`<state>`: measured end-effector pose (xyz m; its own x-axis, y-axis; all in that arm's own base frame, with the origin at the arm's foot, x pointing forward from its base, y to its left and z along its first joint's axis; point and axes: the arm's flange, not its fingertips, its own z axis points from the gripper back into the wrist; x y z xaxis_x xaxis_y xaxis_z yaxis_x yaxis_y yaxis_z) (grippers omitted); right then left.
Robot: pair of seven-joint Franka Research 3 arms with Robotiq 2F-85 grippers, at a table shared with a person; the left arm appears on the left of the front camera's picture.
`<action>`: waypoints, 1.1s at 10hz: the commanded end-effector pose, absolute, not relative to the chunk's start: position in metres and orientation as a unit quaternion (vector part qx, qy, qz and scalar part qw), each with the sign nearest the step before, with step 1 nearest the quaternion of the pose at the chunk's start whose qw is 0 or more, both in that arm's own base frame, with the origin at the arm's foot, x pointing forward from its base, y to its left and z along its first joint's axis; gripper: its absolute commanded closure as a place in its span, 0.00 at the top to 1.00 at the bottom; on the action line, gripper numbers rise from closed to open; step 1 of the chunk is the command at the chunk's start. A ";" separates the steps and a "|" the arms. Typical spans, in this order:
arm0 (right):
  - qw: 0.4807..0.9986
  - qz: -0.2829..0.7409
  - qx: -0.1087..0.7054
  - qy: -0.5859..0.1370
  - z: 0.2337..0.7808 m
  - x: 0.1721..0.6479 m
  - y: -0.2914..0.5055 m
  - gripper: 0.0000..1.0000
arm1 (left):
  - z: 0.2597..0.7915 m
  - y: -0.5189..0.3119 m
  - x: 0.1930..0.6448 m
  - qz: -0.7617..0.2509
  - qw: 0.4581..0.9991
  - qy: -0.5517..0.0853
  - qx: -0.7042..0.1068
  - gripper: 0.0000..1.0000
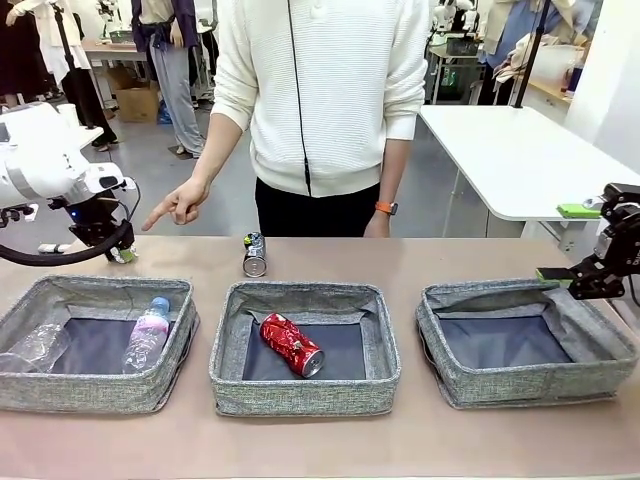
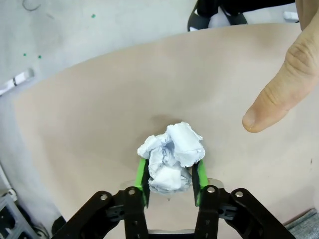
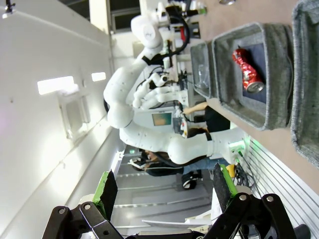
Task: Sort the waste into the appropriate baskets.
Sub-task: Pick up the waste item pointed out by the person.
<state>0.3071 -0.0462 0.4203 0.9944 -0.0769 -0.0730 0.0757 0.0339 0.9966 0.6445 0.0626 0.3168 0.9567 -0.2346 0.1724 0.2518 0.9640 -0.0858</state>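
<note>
Roughly midway through the sort, the front view has the left basket [image 1: 95, 385] holding a blue-capped bottle [image 1: 148, 335] and a second clear bottle [image 1: 35, 347], while the middle basket [image 1: 305, 395] holds the dented red can [image 1: 292, 344]. The right basket [image 1: 525, 385] holds nothing. A dark printed can [image 1: 254, 254] lies on the table [image 1: 420, 255] just beyond the middle basket. At the far left the left gripper [image 1: 118, 250] is down at the table, with a person's hand [image 1: 178, 205] pointing close by. The right gripper [image 1: 566, 242] hangs over the right basket's far right corner.

From the left wrist, the left gripper [image 2: 171, 177] has its green pads against both sides of the small white paper wad [image 2: 172, 154], which sits on the table [image 2: 89, 129]; a pointing finger [image 2: 271, 99] hovers near.

From the right wrist, the right gripper [image 3: 164, 186] stands wide apart and carries nothing, with the red can [image 3: 246, 69] visible in the middle basket [image 3: 271, 107].

By this reading, the wad and the printed can are left to bin.
</note>
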 end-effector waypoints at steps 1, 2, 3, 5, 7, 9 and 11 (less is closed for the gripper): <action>0.714 -0.049 0.698 -0.003 0.423 0.308 -0.045 1.00 | 0.318 0.067 0.648 -0.119 0.989 -0.077 -0.044 0.00; 0.714 -0.049 0.698 -0.003 0.423 0.308 -0.045 1.00 | 0.317 0.067 0.647 -0.118 0.989 -0.076 -0.044 0.00; 0.714 -0.049 0.698 -0.003 0.423 0.308 -0.045 1.00 | 0.316 0.068 0.646 -0.114 0.990 -0.074 -0.042 0.00; 0.714 -0.049 0.698 -0.003 0.423 0.308 -0.045 1.00 | 0.317 0.069 0.643 -0.105 0.991 -0.075 -0.045 0.00; 0.714 -0.049 0.698 -0.003 0.423 0.308 -0.045 1.00 | 0.325 0.073 0.636 -0.090 0.992 -0.082 -0.044 0.00; 0.714 -0.049 0.698 -0.003 0.423 0.308 -0.045 1.00 | 0.367 0.074 0.606 -0.052 0.993 -0.084 -0.059 0.00; 0.714 -0.049 0.698 -0.003 0.423 0.308 -0.045 1.00 | 0.453 0.064 0.528 0.000 0.991 -0.048 -0.125 0.00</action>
